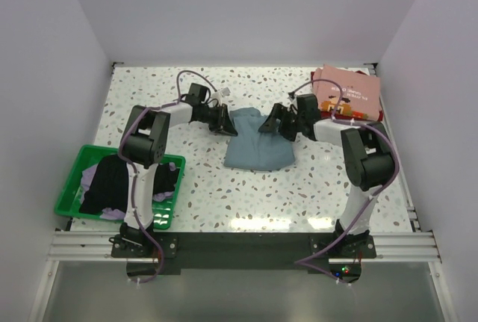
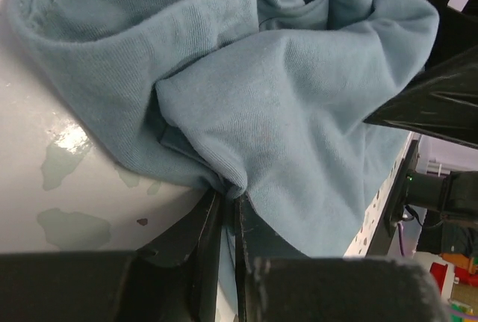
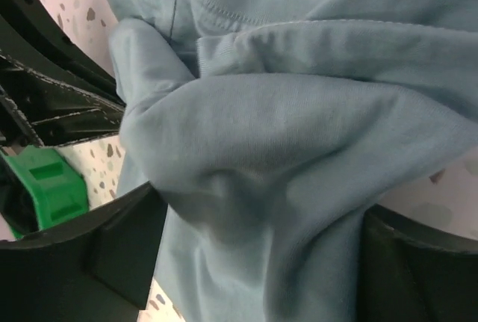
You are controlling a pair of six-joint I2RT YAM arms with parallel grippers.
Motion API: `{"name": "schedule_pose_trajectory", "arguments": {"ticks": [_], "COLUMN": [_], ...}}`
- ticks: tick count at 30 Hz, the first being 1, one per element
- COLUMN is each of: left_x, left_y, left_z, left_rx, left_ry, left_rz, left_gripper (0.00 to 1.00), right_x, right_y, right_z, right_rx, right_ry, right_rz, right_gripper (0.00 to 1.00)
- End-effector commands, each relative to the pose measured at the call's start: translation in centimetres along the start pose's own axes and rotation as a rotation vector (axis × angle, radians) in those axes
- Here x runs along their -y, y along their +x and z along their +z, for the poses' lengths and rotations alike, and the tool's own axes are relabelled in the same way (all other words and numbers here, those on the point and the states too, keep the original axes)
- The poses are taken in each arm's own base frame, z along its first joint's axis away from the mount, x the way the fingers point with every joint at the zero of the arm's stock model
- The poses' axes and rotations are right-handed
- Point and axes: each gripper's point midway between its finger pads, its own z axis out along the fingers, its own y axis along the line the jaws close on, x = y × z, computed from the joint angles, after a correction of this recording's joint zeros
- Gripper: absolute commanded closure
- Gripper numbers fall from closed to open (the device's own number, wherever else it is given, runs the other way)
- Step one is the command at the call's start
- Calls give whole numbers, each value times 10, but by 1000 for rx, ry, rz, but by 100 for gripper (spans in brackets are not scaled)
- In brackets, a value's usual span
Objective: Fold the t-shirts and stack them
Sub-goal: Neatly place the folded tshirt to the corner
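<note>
The grey-blue t-shirt (image 1: 258, 146) lies partly folded in the middle of the table, with its far edge bunched up. My left gripper (image 1: 224, 122) is at its far left corner and is shut on a pinch of the cloth (image 2: 284, 98), seen at the fingertips in the left wrist view (image 2: 228, 202). My right gripper (image 1: 267, 124) is at the far right corner. Its fingers (image 3: 127, 240) stand wide apart, with a bulge of the shirt (image 3: 299, 113) lying between them. A folded pink t-shirt (image 1: 347, 94) with a small print lies at the far right on a dark red one (image 1: 371, 104).
A green mesh basket (image 1: 75, 180) at the near left holds a black shirt (image 1: 108, 180) and a lavender one (image 1: 112, 214). White walls close in the table on three sides. The two grippers are close together over the shirt's far edge.
</note>
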Motion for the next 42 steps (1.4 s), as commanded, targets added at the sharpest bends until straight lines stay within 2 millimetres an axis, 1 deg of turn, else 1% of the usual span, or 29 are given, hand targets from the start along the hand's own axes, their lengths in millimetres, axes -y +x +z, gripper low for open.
{"name": "schedule_pose_trajectory", "arguments": {"ticks": [1, 3, 4, 5, 6, 7, 8, 9, 11, 12, 14, 15, 16, 18, 20, 21, 22, 23, 24, 25, 26, 29, 30, 34, 35, 36, 38, 41, 42], "left_x": [-31, -30, -30, -30, -27, -28, -29, -28, -30, -28, -31, -30, -31, -34, -40, -41, -43, -47, -48, -49, -51, -53, -53, -55, -56, -56, -59, -61, -62], "left_y": [36, 35, 34, 34, 31, 30, 26, 22, 16, 12, 7, 3, 1, -3, -3, -5, -4, -4, -3, -1, 1, 5, 6, 8, 10, 11, 15, 20, 22], "left_z": [10, 9, 9, 8, 6, 4, 2, -2, -8, -12, -21, -26, -29, -39, -47, -50, -52, -54, -56, -56, -56, -55, -55, -54, -54, -54, -53, -51, -50], "left_rx": [-81, -81, -79, -78, -72, -68, -61, -50, -32, -23, -1, 13, 20, 41, 54, 61, 62, 68, 69, 68, 66, 61, 59, 54, 50, 48, 41, 31, 28], "left_ry": [-100, -102, -103, -106, -107, -115, -124, -130, -143, -141, -151, -151, -156, -166, -174, -175, -174, -178, -177, -177, -177, -174, -171, -173, -173, -172, -175, -175, -174], "left_rz": [-48, -50, -49, -51, -47, -48, -53, -52, -63, -61, -78, -74, -74, -80, -93, -94, -98, -105, -110, -117, -121, -127, -129, -131, -133, -135, -139, -150, -153], "left_gripper": [92, 89, 87, 84, 76, 73, 70, 62, 58, 57, 56, 55, 54, 52, 52, 52, 52, 52, 52, 52, 52, 52, 52, 52, 52, 52, 52, 52, 52], "right_x": [74, 74, 76, 78, 75, 79, 78, 77, 78, 77, 78, 72, 78, 76, 79, 78, 79, 86, 82, 83, 85, 87, 85, 81, 74, 77, 71, 79, 75], "right_y": [91, 82, 83, 77, 68, 69, 65, 50, 45, 33, 20, 2, -2, -25, -42, -59, -65, -73, -87, -95, -111, -129, -142, -173, -186, -191, -209, -226, -236], "right_z": [6, 5, 1, -2, -4, -11, -14, -18, -27, -34, -42, -45, -53, -64, -72, -77, -83, -86, -90, -92, -94, -98, -99, -101, -104, -105, -111, -118, -123], "right_rx": [-271, -247, -259, -246, -231, -248, -243, -211, -226, -220, -216, -190, -202, -179, -155, -126, -127, -120, -105, -98, -70, -63, -43, 21, 58, 59, 112, 140, 171], "right_ry": [315, 346, 372, 400, 409, 446, 464, 489, 531, 569, 613, 618, 667, 684, 718, 729, 749, 785, 790, 806, 847, 902, 920, 966, 970, 995, 1012, 1053, 1052], "right_rz": [54, 32, 35, 23, 1, -1, -10, -44, -73, -112, -144, -178, -186, -205, -225, -248, -259, -268, -294, -308, -330, -380, -407, -455, -466, -481, -490, -489, -487], "right_gripper": [25, 37, 49, 56, 65, 89, 96, 100, 100, 100, 100, 100, 100, 100, 100, 100, 100, 100, 100, 100, 100, 100, 100, 100, 100, 100, 100, 100, 100]}}
